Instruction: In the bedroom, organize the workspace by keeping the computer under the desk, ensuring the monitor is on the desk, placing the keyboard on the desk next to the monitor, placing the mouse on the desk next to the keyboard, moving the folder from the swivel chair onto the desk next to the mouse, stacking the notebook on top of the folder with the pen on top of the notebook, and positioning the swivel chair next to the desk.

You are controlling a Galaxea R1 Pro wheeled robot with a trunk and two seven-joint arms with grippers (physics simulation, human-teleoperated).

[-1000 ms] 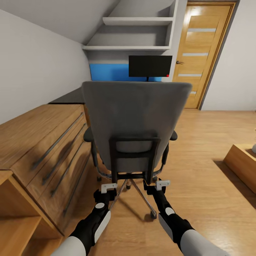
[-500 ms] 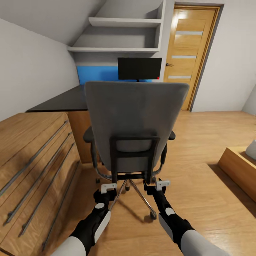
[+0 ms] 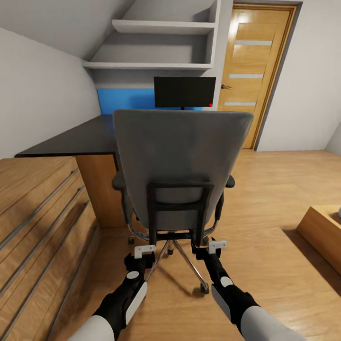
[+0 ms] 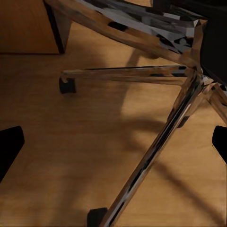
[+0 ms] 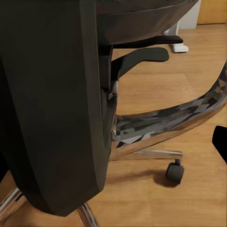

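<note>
I have the swivel chair [image 3: 182, 166] square in front of me, its grey back filling the middle of the head view, as I work on bringing it to the worktop [image 3: 80, 137] ahead and to my left. My left end effector [image 3: 144, 253] and right end effector [image 3: 212, 250] sit low behind the chair's black back frame, one at each lower corner, apparently against it. Whether either is clamped on the frame or merely pressed to it I cannot tell. In the left wrist view the dark fingertips [image 4: 9, 146] stand wide apart over the chrome star base [image 4: 156, 137], with nothing visibly between them. The right wrist view looks past the chair's dark back to an armrest [image 5: 142, 56] and a castor [image 5: 174, 171].

The monitor [image 3: 184, 92] stands at the far end of the worktop, a blue panel [image 3: 125, 99] behind it. A wooden drawer cabinet [image 3: 38, 227] runs along my left.

I judge the chair to be near the worktop but not yet beside it. The next move calls for a straight, gentle push forward, keeping both contacts even so the castors don't swing the chair sideways into the cabinet.
</note>
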